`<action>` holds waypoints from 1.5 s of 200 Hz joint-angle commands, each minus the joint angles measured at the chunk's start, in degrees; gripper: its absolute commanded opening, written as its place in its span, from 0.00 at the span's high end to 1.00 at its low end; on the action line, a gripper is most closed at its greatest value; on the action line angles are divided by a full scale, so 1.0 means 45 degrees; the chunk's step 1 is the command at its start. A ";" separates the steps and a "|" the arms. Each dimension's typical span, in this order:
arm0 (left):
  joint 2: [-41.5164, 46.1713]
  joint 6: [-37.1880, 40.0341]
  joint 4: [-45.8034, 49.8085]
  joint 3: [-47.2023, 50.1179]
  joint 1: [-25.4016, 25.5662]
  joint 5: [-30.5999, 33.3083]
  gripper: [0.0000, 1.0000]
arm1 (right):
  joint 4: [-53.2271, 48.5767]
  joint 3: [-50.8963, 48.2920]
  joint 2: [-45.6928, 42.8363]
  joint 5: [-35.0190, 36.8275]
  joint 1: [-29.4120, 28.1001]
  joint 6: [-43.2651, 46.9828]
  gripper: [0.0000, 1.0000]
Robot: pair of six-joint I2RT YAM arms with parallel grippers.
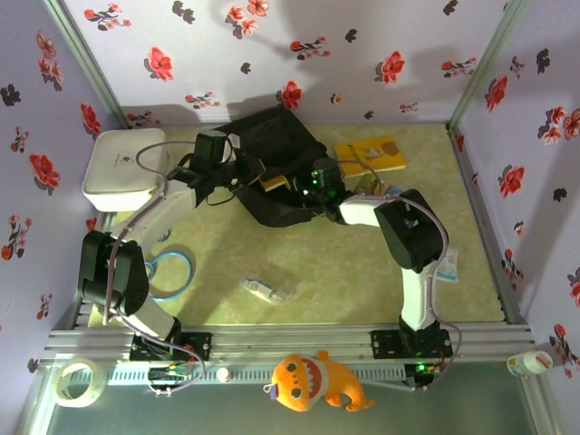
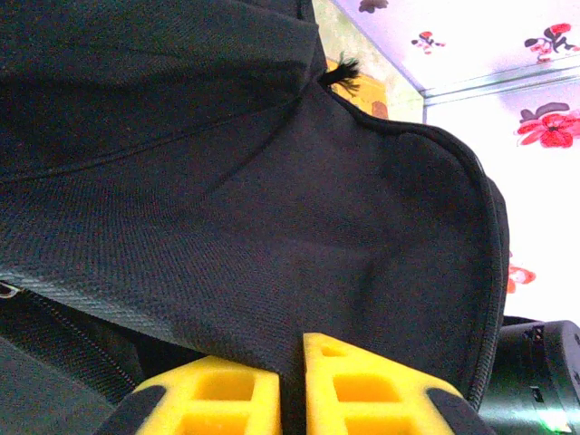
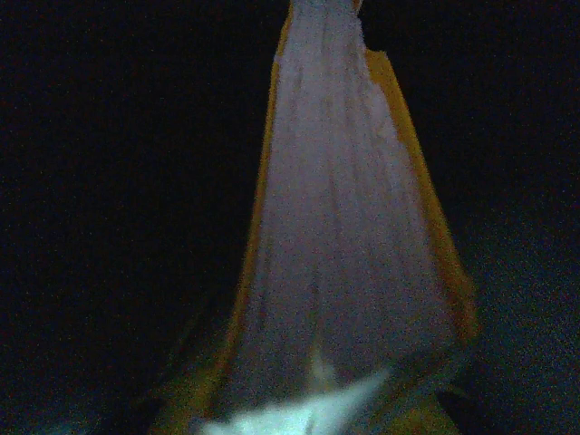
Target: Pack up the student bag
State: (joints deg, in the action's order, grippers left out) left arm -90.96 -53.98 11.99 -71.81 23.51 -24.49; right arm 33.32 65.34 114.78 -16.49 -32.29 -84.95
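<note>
A large black soft fabric backpack (image 1: 276, 136) lies slumped at the far middle of a pale yellow-green table (image 1: 344, 263), close to the flowered back wall. From above, its bulk runs roughly from the far wall toward the arms, leaning a little to the right at the near end. It is too crumpled to say which end is its top.

Both arms reach inward and meet over the middle of the bag. The left gripper (image 1: 270, 181) comes in from the left. In its wrist camera the two yellow foam fingertips (image 2: 213, 399) are pressed almost together, with a fold of the bag's black woven cloth (image 2: 272, 181) pinched between them. The cloth rises above them like a raised flap.

The right gripper (image 1: 314, 184) comes in from the right, with its tip in the bag's opening. Its wrist camera looks into darkness at a thin book (image 3: 335, 227) seen edge-on, with pale pages between yellow-orange covers. Whether its jaws are spread or closed cannot be made out.

A white rounded hard case (image 1: 122, 168) sits to the left of the bag. A flat yellow book (image 1: 370, 152) lies to its right. A blue loop of cord (image 1: 170, 272) and a small clear packet (image 1: 263, 290) lie nearer the arms. An orange plush toy (image 1: 313, 381) rests at the front rail.
</note>
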 commanded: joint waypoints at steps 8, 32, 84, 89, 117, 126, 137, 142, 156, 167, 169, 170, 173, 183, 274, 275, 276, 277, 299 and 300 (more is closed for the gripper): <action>-0.0105 -0.0192 -0.0684 0.0117 0.0111 -0.0576 0.88 | -0.0616 0.0945 0.0250 0.1018 -0.0197 -0.0073 0.93; -0.0084 -0.0268 -0.0727 0.0204 0.0098 -0.0585 0.88 | 0.0400 0.1728 0.0853 0.1150 -0.0187 0.0120 0.91; -0.0044 -0.0253 -0.0770 0.0379 -0.0019 -0.0573 0.88 | 0.0469 0.3031 0.2127 0.0847 0.0102 0.0433 0.85; -0.0046 -0.0233 -0.0770 0.0391 -0.0033 -0.0565 0.88 | 0.0396 0.3038 0.2190 0.0754 0.0139 0.0378 0.84; -0.0118 -0.0171 -0.0678 0.0499 -0.0167 -0.0472 0.88 | 0.0137 0.2343 0.1597 0.0637 0.0320 0.0165 0.63; -0.0173 -0.0136 -0.0597 0.0518 -0.0257 -0.0363 0.88 | -0.0217 0.2083 0.1183 0.0562 0.0393 0.0171 0.58; -0.0197 -0.0120 -0.0538 0.0558 -0.0358 -0.0250 0.89 | -0.0766 0.1748 0.0556 0.0365 0.0509 0.0016 0.53; -0.0233 -0.0134 -0.0492 0.0576 -0.0390 -0.0152 0.89 | -0.0898 0.1516 0.0261 0.0252 0.0562 -0.0127 0.52; -0.0277 -0.0151 -0.0442 0.0616 -0.0534 0.0029 0.89 | -0.1235 0.0916 -0.0629 -0.0019 0.0686 -0.0340 0.49; -0.0333 -0.0156 -0.0437 0.0588 -0.0658 0.0075 0.89 | -0.1735 0.0464 -0.1338 -0.0207 0.0763 -0.0438 0.45; -0.0358 -0.0145 -0.0452 0.0577 -0.0669 0.0072 0.89 | -0.1827 0.0373 -0.1462 -0.0233 0.0768 -0.0424 0.45; -0.0356 -0.0139 -0.0455 0.0572 -0.0681 0.0072 0.89 | -0.1891 0.0329 -0.1522 -0.0227 0.0769 -0.0422 0.45; -0.0373 -0.0125 -0.0457 0.0558 -0.0689 0.0086 0.89 | -0.2060 0.0207 -0.1723 -0.0257 0.0770 -0.0410 0.44; -0.0441 -0.0110 -0.0458 0.0500 -0.0774 0.0147 0.89 | -0.2576 -0.0272 -0.2311 -0.0235 0.0790 -0.0402 0.43; 0.0138 0.0880 0.0636 0.0762 -0.2021 0.0735 0.89 | -0.9274 -0.2933 -0.7569 0.3663 0.1327 0.4133 0.35; 0.0166 0.0900 0.0646 0.0782 -0.2030 0.0735 0.89 | -0.9335 -0.2945 -0.7593 0.3703 0.1381 0.4201 0.35; 0.0189 0.0920 0.0661 0.0802 -0.2045 0.0745 0.89 | -0.9395 -0.2952 -0.7653 0.3742 0.1427 0.4254 0.35; 0.0221 0.0930 0.0678 0.0821 -0.2062 0.0740 0.89 | -0.9474 -0.2964 -0.7684 0.3782 0.1450 0.4310 0.34; 0.0858 0.1232 0.0966 0.1284 -0.2270 0.0773 0.89 | -1.0394 -0.3189 -0.8282 0.4332 0.2428 0.5389 0.29; 0.0887 0.1242 0.0968 0.1307 -0.2272 0.0774 0.89 | -1.0423 -0.3191 -0.8301 0.4340 0.2468 0.5434 0.28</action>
State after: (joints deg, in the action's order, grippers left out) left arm -92.01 -51.86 13.80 -67.90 14.70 -22.94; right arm -4.03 52.05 80.44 -4.38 -25.17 -69.78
